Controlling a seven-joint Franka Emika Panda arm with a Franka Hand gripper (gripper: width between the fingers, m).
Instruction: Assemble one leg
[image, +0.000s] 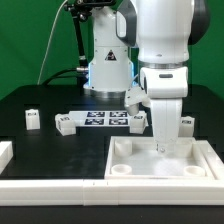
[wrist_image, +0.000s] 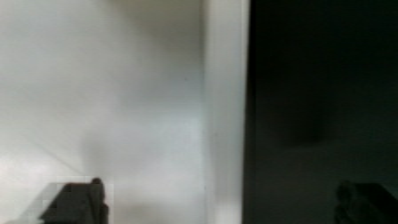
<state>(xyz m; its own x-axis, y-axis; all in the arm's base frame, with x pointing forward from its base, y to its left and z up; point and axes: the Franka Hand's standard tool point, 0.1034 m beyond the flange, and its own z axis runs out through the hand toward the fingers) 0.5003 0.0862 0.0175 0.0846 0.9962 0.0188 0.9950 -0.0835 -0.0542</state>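
My gripper (image: 163, 147) hangs straight down over the far part of the wide white tray (image: 200, 166), its tips close to the tray floor. In the wrist view the gripper (wrist_image: 219, 203) is open: the two dark fingertips (wrist_image: 75, 202) stand wide apart with only the tray's far wall between them. Under them lies a blurred white surface (wrist_image: 125, 110) beside black table. Several small white legs with tags stand on the table: one leg (image: 33, 119) at the exterior view's left, one (image: 65, 124) beside it, one (image: 136, 121) just left of the gripper, one (image: 185, 121) just right of it.
The marker board (image: 100, 119) lies flat behind the tray, between the legs. The robot base (image: 108, 70) stands behind it. A white part's edge (image: 5, 152) shows at the exterior view's left border. The tray has round corner sockets (image: 122, 170).
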